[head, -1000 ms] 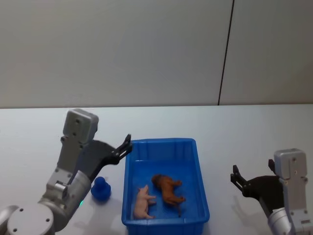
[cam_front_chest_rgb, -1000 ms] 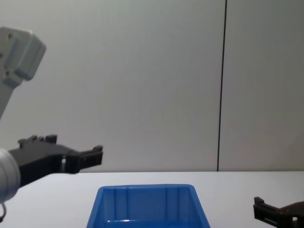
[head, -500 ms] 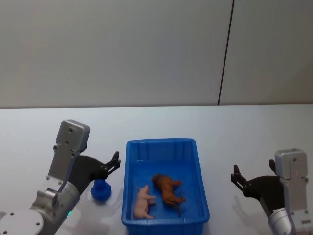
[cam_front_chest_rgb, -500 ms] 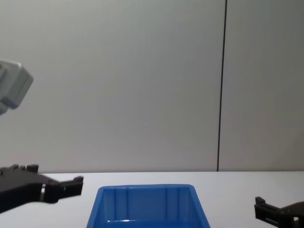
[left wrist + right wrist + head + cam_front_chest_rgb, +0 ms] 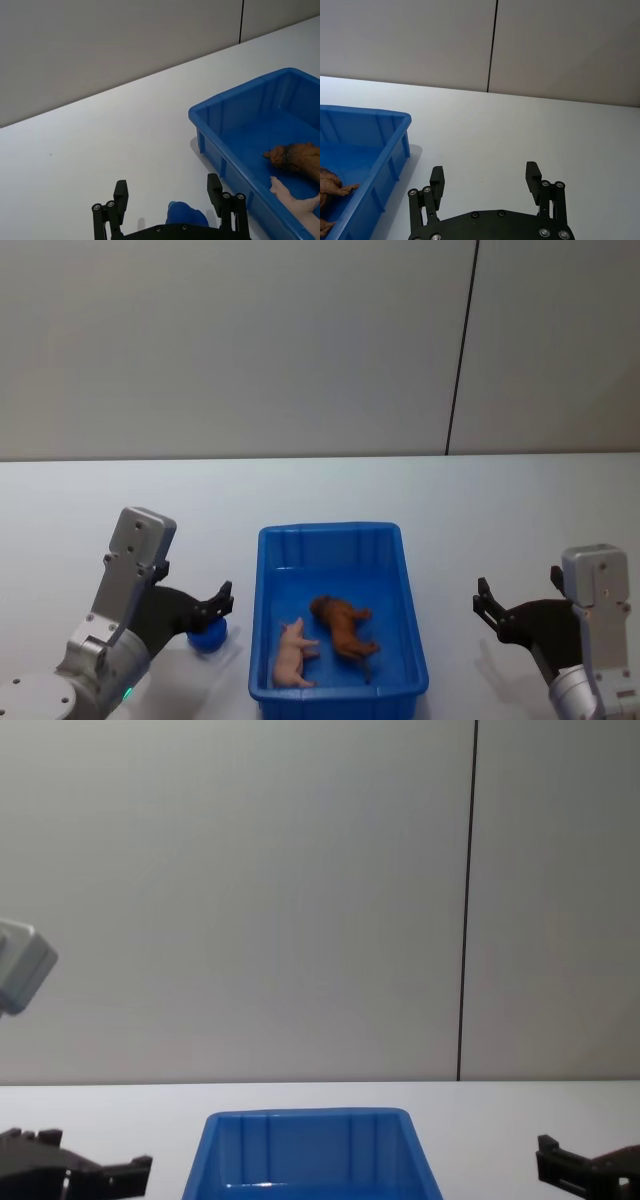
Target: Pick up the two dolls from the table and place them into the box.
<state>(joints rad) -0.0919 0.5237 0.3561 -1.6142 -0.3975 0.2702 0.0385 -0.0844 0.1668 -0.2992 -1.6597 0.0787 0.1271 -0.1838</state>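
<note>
Two dolls lie on their sides in the box (image 5: pixel 339 535), a blue plastic bin with ribbed walls on the white table (image 5: pixel 450 500). The pink pig (image 5: pixel 293 654) and the brown animal (image 5: pixel 343 627) sit just beside each other, long axes running front to back, heads toward the far wall. The left tool (image 5: pixel 221 600), fingers apart, hangs over a small blue object (image 5: pixel 208 637) left of the box. The right tool (image 5: pixel 483 602), fingers apart, sits right of it.
</note>
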